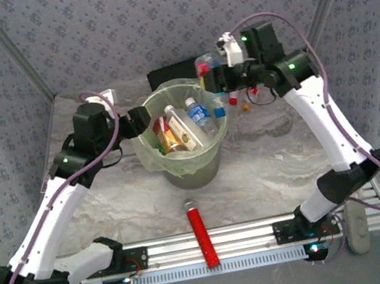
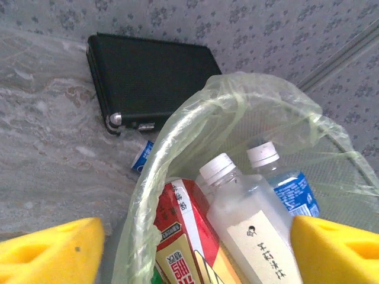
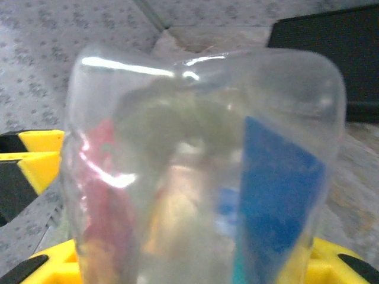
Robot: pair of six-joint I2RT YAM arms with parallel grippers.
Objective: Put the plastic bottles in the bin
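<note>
The bin [image 1: 148, 146], lined with a pale green bag, stands mid-table and holds two plastic bottles, a white-capped one with a cream label [image 2: 249, 219] and a blue-labelled one [image 2: 293, 192], and a red-and-yellow carton. My left gripper [image 1: 141, 123] is open at the bin's left rim [image 2: 177, 130]. Its yellow fingers [image 2: 53, 248] straddle that rim without holding anything. My right gripper [image 1: 212, 76] is shut on a clear bottle [image 3: 201, 165] with red and blue on its label. It holds this bottle [image 1: 204, 62] in the air just past the bin's back right rim.
A flat black case [image 1: 167, 76] lies behind the bin. A blue-labelled bottle [image 2: 142, 157] lies on the table between them. Small capped bottles [image 1: 220, 112] sit right of the bin. A red cylinder [image 1: 201, 232] lies at the near edge.
</note>
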